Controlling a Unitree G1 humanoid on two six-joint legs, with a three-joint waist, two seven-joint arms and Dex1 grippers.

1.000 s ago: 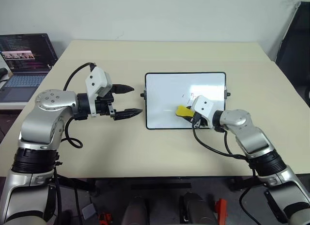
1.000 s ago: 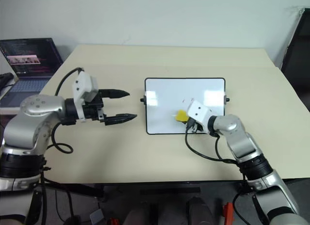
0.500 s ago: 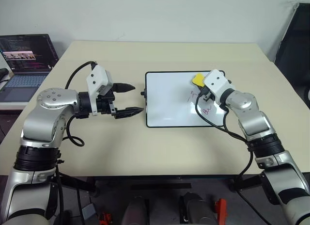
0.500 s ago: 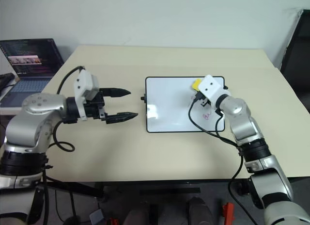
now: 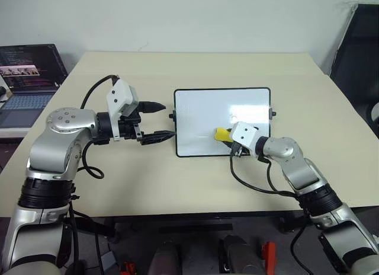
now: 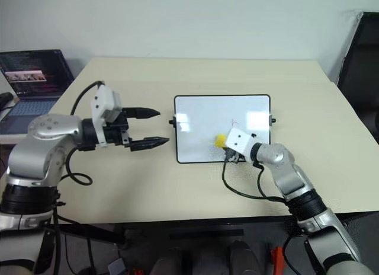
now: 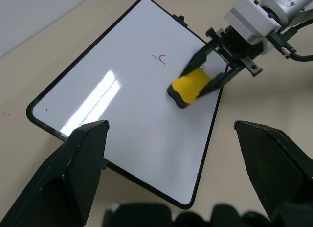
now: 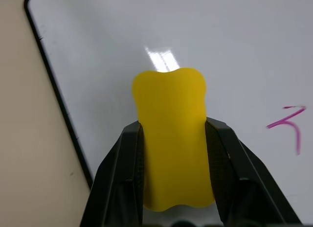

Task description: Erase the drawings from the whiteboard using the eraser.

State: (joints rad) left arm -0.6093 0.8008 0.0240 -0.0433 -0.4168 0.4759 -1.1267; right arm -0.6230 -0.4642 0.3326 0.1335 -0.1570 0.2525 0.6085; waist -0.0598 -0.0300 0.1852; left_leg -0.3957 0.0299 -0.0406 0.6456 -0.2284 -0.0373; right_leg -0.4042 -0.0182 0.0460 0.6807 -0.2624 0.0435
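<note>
The whiteboard (image 5: 198, 118) lies flat at the table's middle, black-framed. My right gripper (image 5: 228, 138) is shut on the yellow eraser (image 5: 221, 134), which rests on the board's near middle part. The right wrist view shows the eraser (image 8: 170, 100) clamped between both black fingers (image 8: 120, 178). A small pink stroke of the drawings (image 8: 289, 125) lies on the board just beside the eraser; it also shows as a thin mark (image 7: 159, 58) in the left wrist view. My left gripper (image 5: 166, 120) hovers open just off the board's left edge, holding nothing.
A laptop (image 5: 26, 79) with a lit screen sits off the table's left side. A dark flat panel stands at the far right. Bare tabletop (image 5: 195, 70) surrounds the board.
My right gripper has swept the eraser from the board's far right corner back to its near middle part. The left arm has kept still.
</note>
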